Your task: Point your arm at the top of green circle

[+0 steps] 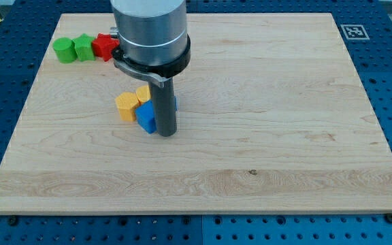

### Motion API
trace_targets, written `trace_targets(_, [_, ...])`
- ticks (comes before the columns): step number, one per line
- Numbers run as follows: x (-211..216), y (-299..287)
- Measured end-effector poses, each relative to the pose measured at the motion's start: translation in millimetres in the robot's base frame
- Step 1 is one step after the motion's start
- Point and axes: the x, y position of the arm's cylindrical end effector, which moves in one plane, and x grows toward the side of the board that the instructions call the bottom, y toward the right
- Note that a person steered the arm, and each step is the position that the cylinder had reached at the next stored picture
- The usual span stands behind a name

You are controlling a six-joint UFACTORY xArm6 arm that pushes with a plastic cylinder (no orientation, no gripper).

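The green circle [64,50] sits near the board's top left corner. A second green block [84,47] touches its right side, and a red block [104,46] follows in the same row. My tip [167,133] rests on the board left of centre, well to the lower right of the green circle. It stands right beside a blue block [146,117]. An orange block [126,106] and a yellow block [143,94] cluster just left of the rod. Another blue block [175,102] peeks out behind the rod.
The wooden board [264,136] lies on a blue perforated table. A black and white marker tag [352,31] sits at the board's top right corner. The arm's grey body [150,30] hides part of the board's top.
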Motion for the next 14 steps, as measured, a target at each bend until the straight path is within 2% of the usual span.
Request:
trace_targets(2, [48, -2])
trace_targets(3, [55, -40])
trace_targets(5, [39, -166])
trace_targets(6, [7, -223])
trace_targets(7, [-43, -252])
trace_targets(8, [-90, -252])
trace_targets(9, [-157, -252])
trace_targets(10, [-199, -252])
trace_targets(11, [-220, -252])
trace_targets(14, [-220, -252])
